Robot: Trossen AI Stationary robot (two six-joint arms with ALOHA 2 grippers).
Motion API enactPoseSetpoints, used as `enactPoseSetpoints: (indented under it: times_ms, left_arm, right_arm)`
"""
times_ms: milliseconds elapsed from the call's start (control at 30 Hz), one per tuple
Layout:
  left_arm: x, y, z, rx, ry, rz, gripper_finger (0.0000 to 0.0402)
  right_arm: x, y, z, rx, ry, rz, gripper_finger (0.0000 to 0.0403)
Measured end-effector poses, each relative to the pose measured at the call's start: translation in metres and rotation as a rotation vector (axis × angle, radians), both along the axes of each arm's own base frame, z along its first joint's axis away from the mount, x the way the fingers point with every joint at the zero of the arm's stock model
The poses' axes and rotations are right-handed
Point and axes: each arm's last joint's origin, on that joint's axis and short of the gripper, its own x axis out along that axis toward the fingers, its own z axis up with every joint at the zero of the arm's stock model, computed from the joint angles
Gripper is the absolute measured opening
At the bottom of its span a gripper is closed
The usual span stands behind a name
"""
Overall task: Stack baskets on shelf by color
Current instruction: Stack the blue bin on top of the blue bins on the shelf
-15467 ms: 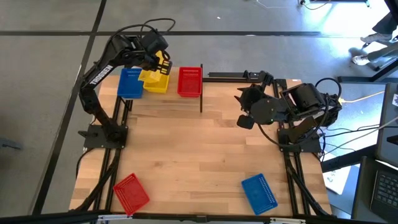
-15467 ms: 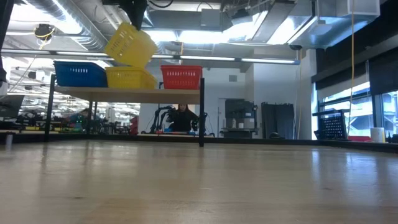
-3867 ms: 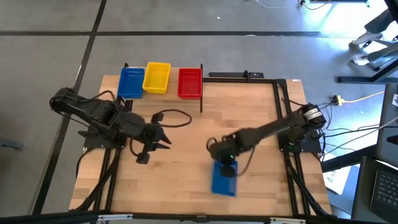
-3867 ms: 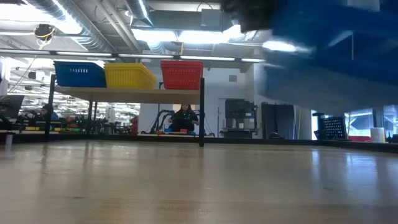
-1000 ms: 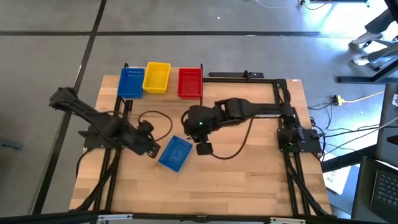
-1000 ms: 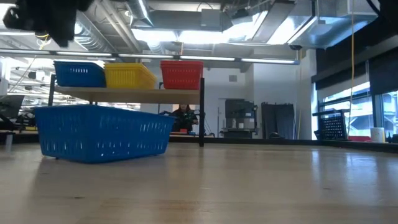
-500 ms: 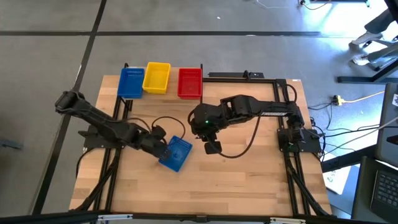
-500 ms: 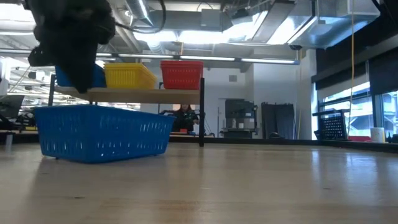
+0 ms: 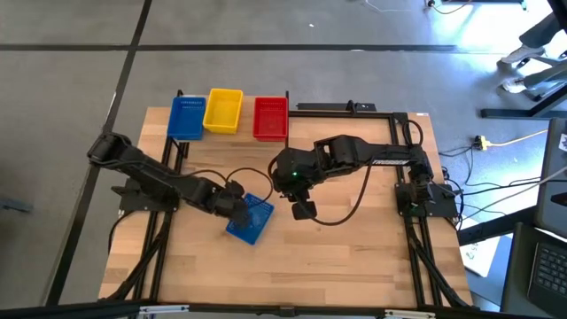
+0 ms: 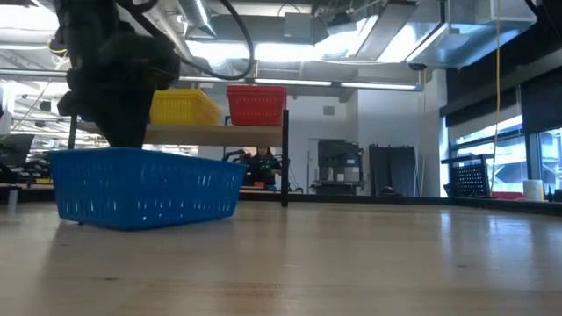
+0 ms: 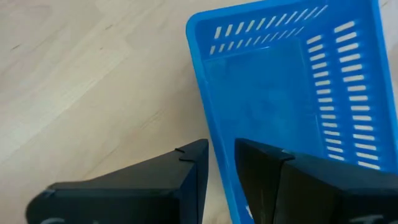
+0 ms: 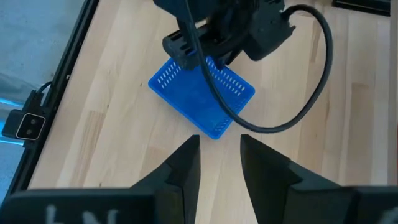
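A blue basket [image 9: 255,219] stands on its bottom on the tabletop, left of the middle, askew to the table's edges. My left gripper [image 9: 236,205] is low over it and open. One finger [image 11: 186,171] stands outside the wall that faces the table's left [image 11: 205,93], the other [image 11: 264,171] inside. I see no touch. In the low view the left gripper [image 10: 121,132] dips behind the basket's rim [image 10: 145,154]. My right gripper [image 9: 303,210] hangs open and empty above the table's middle. The shelf [image 9: 232,137] at the far left bears blue [image 9: 186,118], yellow [image 9: 222,111] and red [image 9: 270,117] baskets.
Black frame rails [image 9: 168,168] run along the table's left and right edges. A black cable [image 9: 341,208] loops under my right arm. Bare wooden tabletop [image 9: 337,266] lies in front of and to the right of the blue basket.
My left gripper has come down and toward the table's right, from beside the blue basket to astride its left wall, rolling a little. My right gripper has drawn back slightly toward the right, then kept still. The basket has stayed where it was.
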Motion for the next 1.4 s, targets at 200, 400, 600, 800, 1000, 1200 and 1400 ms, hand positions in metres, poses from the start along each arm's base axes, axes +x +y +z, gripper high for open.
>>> enactPoseSetpoints:
  times_ms: [200,400,600,800,1000,1200,1400]
  left_arm:
    - [0.004,0.003,-0.005,0.013,0.017,0.003,0.0069]
    - [0.012,0.005,-0.023,0.024,0.078,0.016,0.0069]
    - [0.018,0.009,-0.036,-0.053,0.142,-0.013,0.0039]
    - [0.016,0.017,-0.027,-0.108,0.141,-0.059,0.0002]
    - [-0.001,0.027,0.015,-0.158,0.0,-0.043,0.0]
    - [-0.045,0.043,0.067,-0.088,-0.065,0.091,0.0]
    - [-0.084,0.056,0.137,0.037,-0.183,0.2,0.0]
  right_arm:
    - [-0.001,0.001,0.0,0.0,0.006,0.001,0.011]
    - [-0.001,0.001,-0.001,0.0,0.009,0.0,0.011]
    - [-0.001,0.0,-0.001,-0.001,0.02,0.0,0.011]
    - [-0.003,0.0,-0.001,-0.004,0.031,0.002,0.011]
    - [-0.021,0.002,0.015,-0.027,0.01,0.049,0.011]
    - [-0.043,0.002,0.039,-0.023,-0.057,0.064,0.011]
    - [-0.051,0.001,0.046,-0.022,-0.073,0.063,0.011]
